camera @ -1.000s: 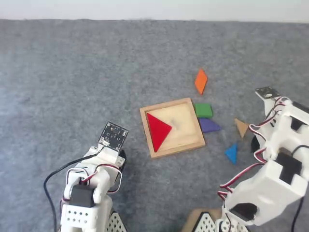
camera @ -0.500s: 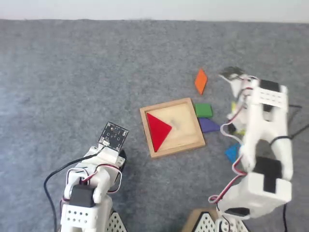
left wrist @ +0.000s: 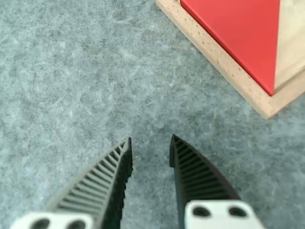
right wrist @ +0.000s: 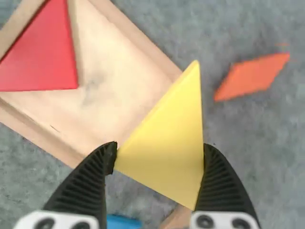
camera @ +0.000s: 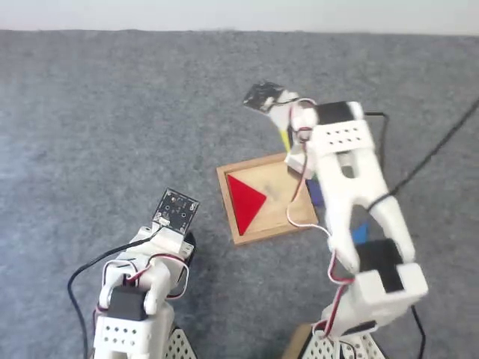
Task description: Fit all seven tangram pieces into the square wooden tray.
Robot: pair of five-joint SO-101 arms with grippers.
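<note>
The square wooden tray (camera: 269, 233) lies mid-table with a red triangle (camera: 245, 202) in its left half. My right gripper (camera: 288, 146) hangs over the tray's far right corner, shut on a yellow triangle (right wrist: 174, 129) held flat between its fingers (right wrist: 97, 176). Below it the right wrist view shows the tray (right wrist: 119, 90), the red triangle (right wrist: 40, 57) and an orange parallelogram (right wrist: 251, 76) on the felt beyond the tray. My left gripper (left wrist: 149, 143) rests low over bare felt near the tray's front left corner (left wrist: 228, 71), open and holding nothing.
A blue piece (camera: 361, 233) and a purple piece (camera: 317, 196) lie right of the tray, partly covered by the right arm. Grey felt covers the whole table. The left arm's base (camera: 138, 299) stands at the front left.
The right arm has swung from the table's right side leftward and farther out, coming to the tray's far right corner with the yellow triangle. The left arm has stayed still.
</note>
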